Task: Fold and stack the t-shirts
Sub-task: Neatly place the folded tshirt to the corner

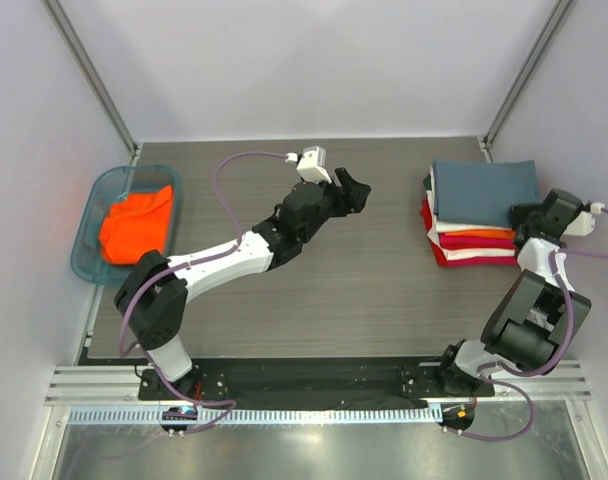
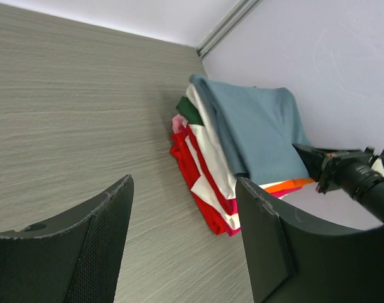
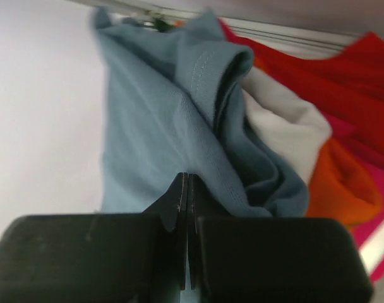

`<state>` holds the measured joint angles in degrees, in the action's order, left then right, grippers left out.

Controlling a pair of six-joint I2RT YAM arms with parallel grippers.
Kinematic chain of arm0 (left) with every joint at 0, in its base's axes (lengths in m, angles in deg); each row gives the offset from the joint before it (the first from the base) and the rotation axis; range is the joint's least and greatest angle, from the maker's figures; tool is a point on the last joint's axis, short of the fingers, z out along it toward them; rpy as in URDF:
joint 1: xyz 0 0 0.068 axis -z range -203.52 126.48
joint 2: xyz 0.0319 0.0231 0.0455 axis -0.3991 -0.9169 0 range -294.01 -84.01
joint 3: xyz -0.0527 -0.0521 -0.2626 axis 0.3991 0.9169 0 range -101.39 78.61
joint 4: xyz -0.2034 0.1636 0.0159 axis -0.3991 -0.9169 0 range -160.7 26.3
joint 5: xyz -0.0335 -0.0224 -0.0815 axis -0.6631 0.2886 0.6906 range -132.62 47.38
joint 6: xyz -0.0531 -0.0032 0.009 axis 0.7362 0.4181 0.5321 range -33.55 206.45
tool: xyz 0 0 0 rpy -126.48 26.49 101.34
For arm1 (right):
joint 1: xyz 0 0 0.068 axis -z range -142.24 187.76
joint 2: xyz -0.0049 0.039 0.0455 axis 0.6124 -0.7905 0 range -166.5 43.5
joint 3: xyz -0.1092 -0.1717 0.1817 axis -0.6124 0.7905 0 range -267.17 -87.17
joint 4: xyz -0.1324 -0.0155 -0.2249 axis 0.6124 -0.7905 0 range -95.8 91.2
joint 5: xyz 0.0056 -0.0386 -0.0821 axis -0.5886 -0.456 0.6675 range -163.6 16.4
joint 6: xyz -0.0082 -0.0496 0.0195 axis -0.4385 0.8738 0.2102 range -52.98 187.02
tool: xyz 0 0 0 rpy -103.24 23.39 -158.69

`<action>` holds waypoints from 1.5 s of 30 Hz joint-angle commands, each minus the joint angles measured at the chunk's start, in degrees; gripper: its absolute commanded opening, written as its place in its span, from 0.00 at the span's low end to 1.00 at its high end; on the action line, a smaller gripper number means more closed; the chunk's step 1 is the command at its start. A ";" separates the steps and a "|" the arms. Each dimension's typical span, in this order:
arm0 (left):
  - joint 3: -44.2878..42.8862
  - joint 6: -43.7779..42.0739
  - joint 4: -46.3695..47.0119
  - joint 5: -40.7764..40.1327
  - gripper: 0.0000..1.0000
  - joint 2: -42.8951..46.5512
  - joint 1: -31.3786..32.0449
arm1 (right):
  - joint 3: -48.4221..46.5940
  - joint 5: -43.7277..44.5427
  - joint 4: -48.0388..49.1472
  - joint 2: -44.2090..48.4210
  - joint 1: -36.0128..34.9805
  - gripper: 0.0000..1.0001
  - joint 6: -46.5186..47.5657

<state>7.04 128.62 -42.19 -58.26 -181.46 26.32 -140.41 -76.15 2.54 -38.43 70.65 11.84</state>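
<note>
Stack of t-shirts (image 1: 474,240) at the worktop's (image 1: 384,290) far right corner: the blue-grey shirt (image 1: 484,190) covers most, so we see only edges of those under it, no. unclear. Right gripper (image 1: 521,214) hides the stack's right edge from above; no cloth sits btwn its shut tips. Left gripper (image 2: 186,183) fingers (image 2: 84,252) cut off at wrist view's bottom.

The stacked t-shirts (image 1: 479,215) are seen as soft matt cloth, the table (image 1: 384,290) as matt grey wood grain, the basket (image 1: 85,255) as translucent teal plastic.

A lab test cell: plain white walls (image 1: 284,60), aluminium rails (image 1: 84,383), wood-grain table (image 1: 384,290).
</note>
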 commanded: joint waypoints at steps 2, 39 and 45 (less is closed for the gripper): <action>1.78 -1.92 0.19 -1.85 0.66 3.58 0.17 | 5.50 1.76 8.06 0.63 2.89 0.01 -4.76; 4.25 -4.03 -5.26 1.75 0.69 6.92 0.16 | -6.10 23.28 -8.91 -2.80 -6.25 0.01 19.14; 5.56 -4.90 -6.22 1.49 0.69 8.41 0.08 | -5.38 27.86 -8.99 -2.01 -6.25 0.01 20.72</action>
<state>11.82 125.13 -48.59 -56.32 -176.71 26.32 -145.13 -53.15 -6.70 -41.40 64.22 30.90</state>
